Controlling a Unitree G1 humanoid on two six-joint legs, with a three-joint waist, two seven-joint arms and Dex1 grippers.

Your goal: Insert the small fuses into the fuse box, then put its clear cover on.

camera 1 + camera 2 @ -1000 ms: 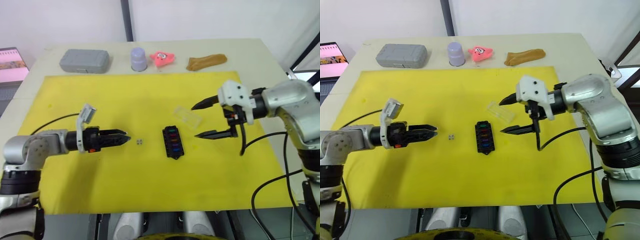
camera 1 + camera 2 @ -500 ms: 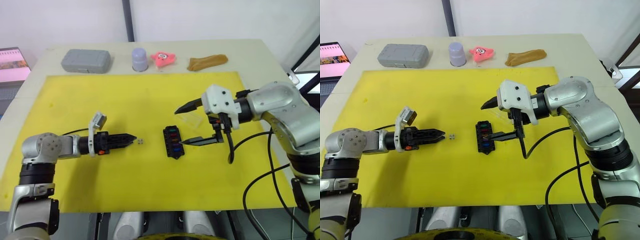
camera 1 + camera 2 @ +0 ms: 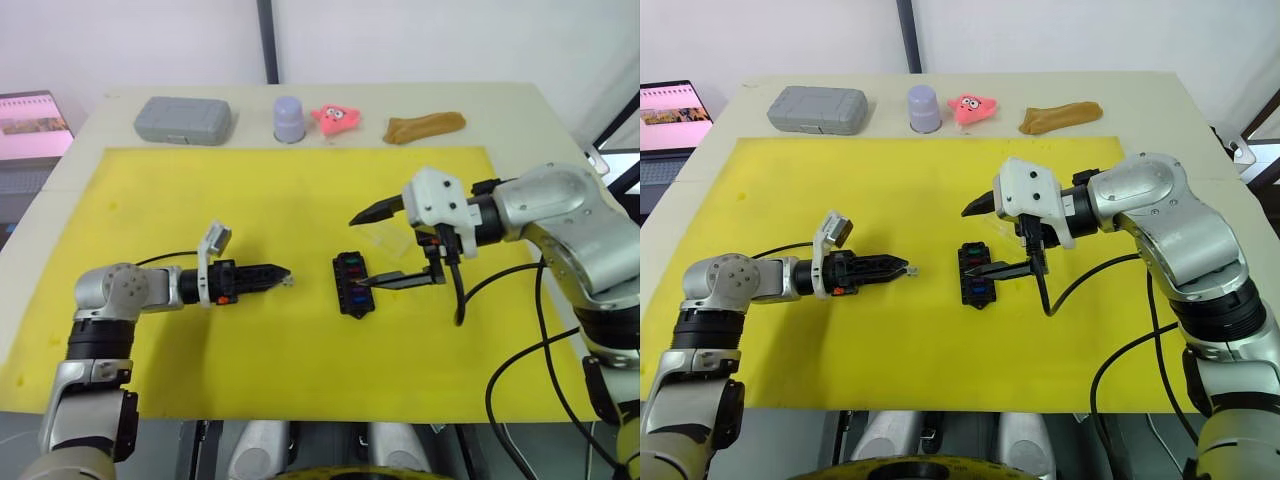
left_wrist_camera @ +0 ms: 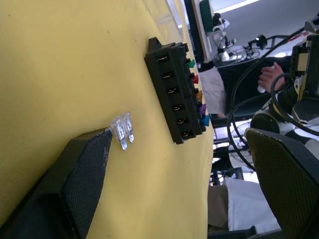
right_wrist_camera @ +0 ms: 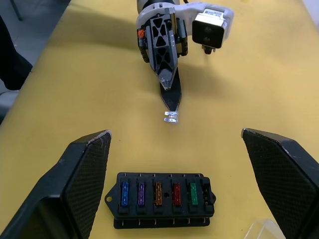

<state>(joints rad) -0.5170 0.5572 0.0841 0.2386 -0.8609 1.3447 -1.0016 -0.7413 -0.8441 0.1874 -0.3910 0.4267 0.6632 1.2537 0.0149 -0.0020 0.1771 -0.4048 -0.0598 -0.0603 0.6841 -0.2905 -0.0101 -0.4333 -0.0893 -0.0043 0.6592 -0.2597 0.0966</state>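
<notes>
The black fuse box point(image 3: 352, 285) lies on the yellow mat point(image 3: 200, 200). Several coloured small fuses point(image 5: 158, 193) sit in its slots, and the end slot beside the green one is empty. One pale loose fuse point(image 4: 122, 130) lies on the mat to the box's left. My left gripper point(image 3: 285, 272) is open, and one fingertip point(image 4: 97, 149) touches that fuse. My right gripper point(image 3: 370, 250) hangs wide open, with its near finger over the fuse box. The clear cover point(image 3: 386, 238) lies just behind the box, partly hidden by the right gripper.
Along the table's back edge stand a grey case point(image 3: 183, 120), a lavender cup point(image 3: 289, 118), a pink toy point(image 3: 335, 117) and a brown lump point(image 3: 424, 127). A lit screen point(image 3: 35, 115) sits off the table's left side. The right arm's cables hang at its front right.
The left gripper has slid right until its tip reaches the loose fuse. A second ago the right gripper moved left to the fuse box and has held there since. The camera shifted slightly.
</notes>
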